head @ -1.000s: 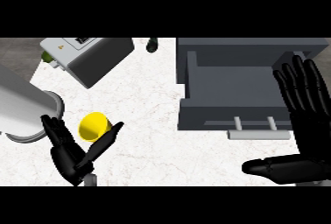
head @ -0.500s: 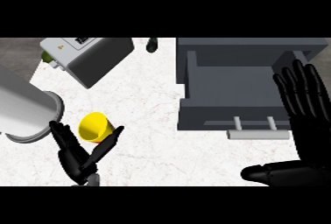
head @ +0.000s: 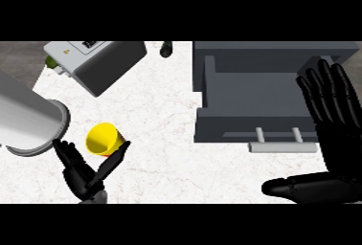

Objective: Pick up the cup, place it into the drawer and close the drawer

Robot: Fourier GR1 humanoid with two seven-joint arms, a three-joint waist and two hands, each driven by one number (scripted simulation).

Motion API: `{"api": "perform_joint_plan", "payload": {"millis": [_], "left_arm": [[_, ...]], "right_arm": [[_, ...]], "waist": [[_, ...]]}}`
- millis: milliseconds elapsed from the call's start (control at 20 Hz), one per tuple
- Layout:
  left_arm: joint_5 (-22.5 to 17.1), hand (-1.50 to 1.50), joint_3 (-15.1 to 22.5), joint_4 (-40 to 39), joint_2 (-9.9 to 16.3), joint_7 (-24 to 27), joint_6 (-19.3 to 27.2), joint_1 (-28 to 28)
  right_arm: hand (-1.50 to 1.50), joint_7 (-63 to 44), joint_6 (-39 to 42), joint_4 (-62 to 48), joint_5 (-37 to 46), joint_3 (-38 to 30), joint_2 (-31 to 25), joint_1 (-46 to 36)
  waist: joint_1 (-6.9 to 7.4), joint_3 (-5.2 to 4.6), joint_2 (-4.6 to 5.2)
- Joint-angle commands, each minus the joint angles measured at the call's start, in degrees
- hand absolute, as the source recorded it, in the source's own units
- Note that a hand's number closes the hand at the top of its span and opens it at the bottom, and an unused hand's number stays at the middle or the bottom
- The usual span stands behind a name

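Note:
A yellow cup (head: 103,139) stands upright on the white counter at the lower left, its mouth facing up. My left hand (head: 83,174) is open just below it, fingers and thumb spread on either side of the cup's lower edge, not curled round it. The grey drawer (head: 212,125) stands open at the upper right, its inside bare, with a pale handle (head: 281,146) on its front. My right hand (head: 331,103) is open, fingers straight up over the drawer's right side, thumb low at the right.
A large grey cylinder (head: 25,122) lies at the left edge, close to the cup. A grey box-shaped appliance (head: 96,60) sits tilted at the upper left. A small dark object (head: 166,49) stands at the counter's far edge.
My left hand has slid slightly down and right beneath the cup. The right hand has barely moved. The cup and drawer have not moved.

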State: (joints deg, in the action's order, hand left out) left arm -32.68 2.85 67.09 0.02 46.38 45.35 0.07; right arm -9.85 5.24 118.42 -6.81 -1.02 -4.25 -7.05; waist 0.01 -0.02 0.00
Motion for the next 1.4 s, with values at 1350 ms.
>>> {"api": "perform_joint_plan", "payload": {"millis": [1350], "left_arm": [[-9.96,-1.50,-8.36,-27.79,2.83,13.22,-26.52,-12.66]], "right_arm": [[-1.50,-0.48,2.00,2.24,-2.36,-1.91,-0.55,2.55]], "waist": [[-0.28,0.00,0.03]]}}
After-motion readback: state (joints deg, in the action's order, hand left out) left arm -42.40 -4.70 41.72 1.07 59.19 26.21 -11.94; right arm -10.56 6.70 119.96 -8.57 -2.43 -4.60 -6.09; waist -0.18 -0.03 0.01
